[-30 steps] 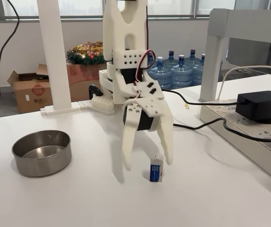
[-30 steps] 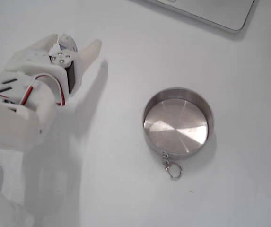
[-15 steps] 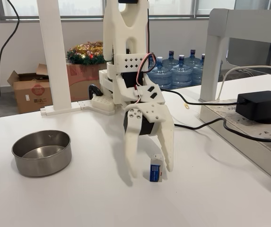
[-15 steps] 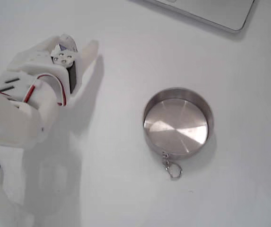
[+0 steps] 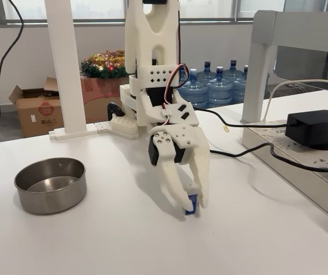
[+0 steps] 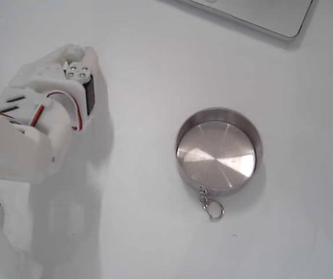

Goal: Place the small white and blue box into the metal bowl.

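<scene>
Though clamped, one box (image 5: 192,204), one bowl (image 5: 50,184).

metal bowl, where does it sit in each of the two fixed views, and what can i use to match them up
Fixed view from the table's side: the metal bowl sits at the left, on the white table, apart from the gripper, which is right of it.
Fixed view from above: the bowl sits right of centre, a small key ring at its lower rim, the gripper's body to its left.
Shared landmark: the white arm with its red wire.
</scene>
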You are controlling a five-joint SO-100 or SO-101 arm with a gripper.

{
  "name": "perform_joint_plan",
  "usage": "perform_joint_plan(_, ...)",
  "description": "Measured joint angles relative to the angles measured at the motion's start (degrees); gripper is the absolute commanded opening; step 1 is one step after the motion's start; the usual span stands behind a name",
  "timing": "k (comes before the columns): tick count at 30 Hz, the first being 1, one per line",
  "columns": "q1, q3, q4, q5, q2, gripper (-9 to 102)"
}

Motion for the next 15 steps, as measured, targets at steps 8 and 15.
perform_joint_plan(8, 1.1, 0.1, 0.0, 0.0, 0.0, -1)
perform_joint_plan(15, 5.8, 5.4, 0.0, 0.0, 9.1, -2)
